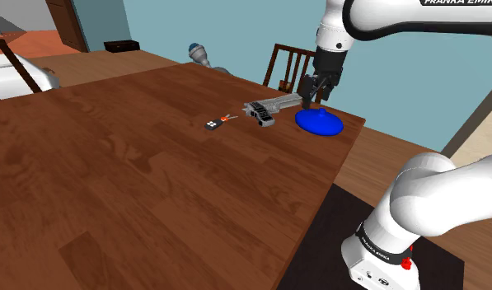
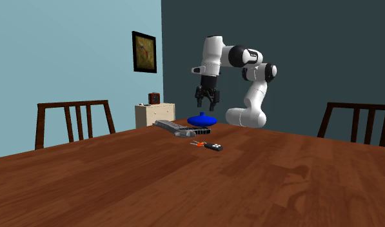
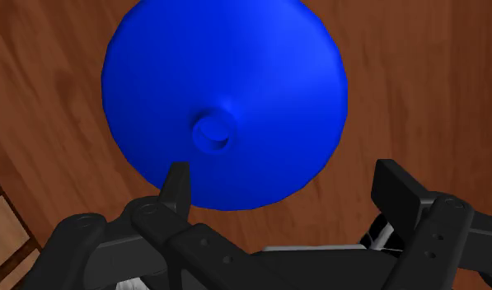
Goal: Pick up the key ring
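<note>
Hovering: gripper [image 1: 311, 102], fingers apart and empty, over blue funnel [image 1: 319, 123]
Key ring [image 1: 218, 123]: we note it mid-frame, shoulder view, well apart

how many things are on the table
3: a blue cone-shaped object under the hand, a grey tool beside it, and the key ring past the tool. None seem hidden.

Shoulder view, centre right of the frame: three things lie in a row on the table [image 1: 112, 189] near its far edge. The key ring [image 1: 217, 123] lies leftmost, a pistol-shaped tool [image 1: 264, 109] to its right, an upturned funnel [image 1: 318, 123] rightmost, by the table's corner. The hand [image 1: 311, 97] hangs above the funnel. A chair [image 1: 289, 66] stands behind the table, beyond the tool.
</note>
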Robot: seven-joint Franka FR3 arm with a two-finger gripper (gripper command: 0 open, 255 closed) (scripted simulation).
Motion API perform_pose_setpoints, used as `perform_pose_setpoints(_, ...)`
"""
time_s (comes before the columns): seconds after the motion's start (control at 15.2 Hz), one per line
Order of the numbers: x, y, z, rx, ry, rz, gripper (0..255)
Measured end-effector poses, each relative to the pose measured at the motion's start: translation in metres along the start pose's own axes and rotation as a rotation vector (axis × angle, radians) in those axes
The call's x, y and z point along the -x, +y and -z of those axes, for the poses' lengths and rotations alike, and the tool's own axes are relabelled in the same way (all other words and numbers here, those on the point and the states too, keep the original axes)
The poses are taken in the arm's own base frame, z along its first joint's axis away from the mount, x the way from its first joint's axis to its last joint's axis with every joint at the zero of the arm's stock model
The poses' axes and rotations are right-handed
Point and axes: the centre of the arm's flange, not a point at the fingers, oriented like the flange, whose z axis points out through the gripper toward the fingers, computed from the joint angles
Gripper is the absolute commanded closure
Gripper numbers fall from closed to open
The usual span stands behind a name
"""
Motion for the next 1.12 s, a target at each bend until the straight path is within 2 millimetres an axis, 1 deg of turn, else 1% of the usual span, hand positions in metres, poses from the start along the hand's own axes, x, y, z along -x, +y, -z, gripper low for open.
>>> perform_pose_setpoints(0.07,0.0,0.0,0.0,0.0,0.0,0.0,0)
perform_pose_setpoints(0.13,-0.002,-0.005,-0.001,-0.002,-0.001,-0.006,0)
perform_pose_setpoints(0.26,-0.011,-0.022,-0.002,-0.008,-0.005,-0.027,0)
perform_pose_setpoints(0.4,-0.025,-0.044,-0.008,-0.016,-0.009,-0.052,0)
perform_pose_setpoints(0.53,-0.039,-0.068,-0.008,-0.025,-0.014,-0.079,0)
perform_pose_setpoints(0.73,-0.057,-0.099,-0.01,-0.037,-0.02,-0.119,0)
perform_pose_setpoints(0.92,-0.08,-0.129,-0.011,-0.05,-0.027,-0.16,0)
perform_pose_setpoints(1.12,-0.103,-0.16,-0.018,-0.063,-0.035,-0.199,0)
